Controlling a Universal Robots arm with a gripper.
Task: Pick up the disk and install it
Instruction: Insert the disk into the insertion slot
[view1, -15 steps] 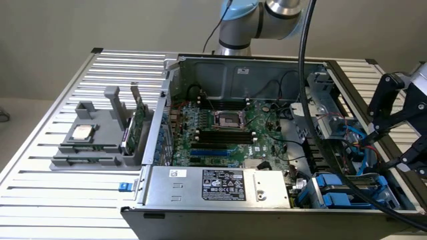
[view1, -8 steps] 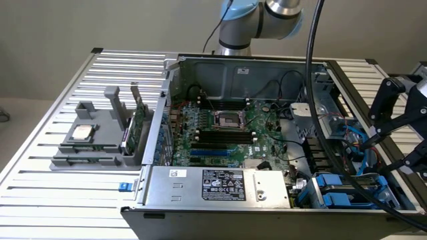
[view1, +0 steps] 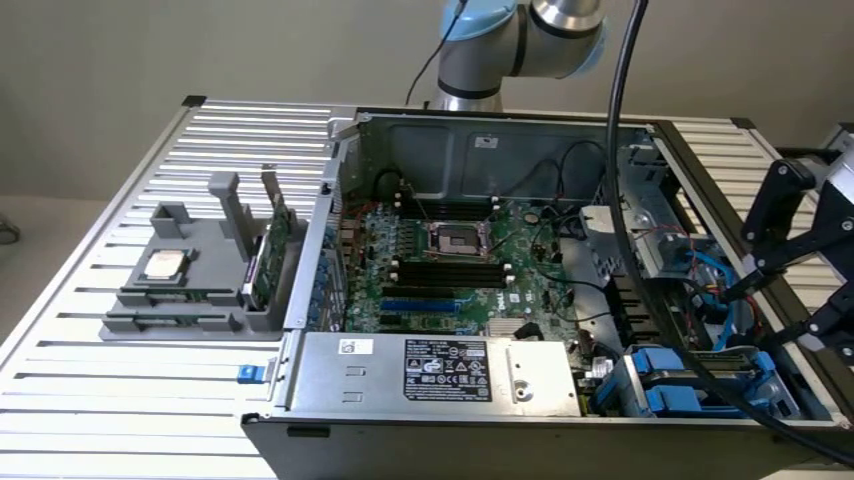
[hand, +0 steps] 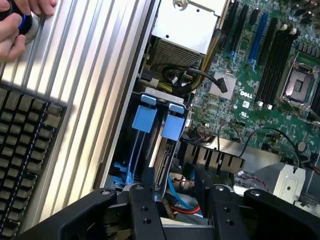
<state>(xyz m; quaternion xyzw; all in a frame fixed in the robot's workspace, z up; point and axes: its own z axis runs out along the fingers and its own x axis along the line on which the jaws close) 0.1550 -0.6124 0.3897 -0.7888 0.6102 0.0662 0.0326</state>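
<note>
Exterior view: the gripper (view1: 767, 275) hangs over the drive bay (view1: 694, 385) of the open computer case (view1: 534, 140). Wrist view: the disk (hand: 164, 165) stands edge-on in that bay; the jaws stand part open over the cables beside it, apparently not pinching, so installation looks nearly done

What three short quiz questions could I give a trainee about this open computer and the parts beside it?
1. True or false: the green card stands upright in the grey fixture.
2. Where does the disk, in its blue carrier, sit? A) inside the case B) on a keyboard C) on the table's slats
3. Fill in: the small silver chip rests on the grey fixture, ___ the case.
Key: 1 true; 2 A; 3 outside.
</note>
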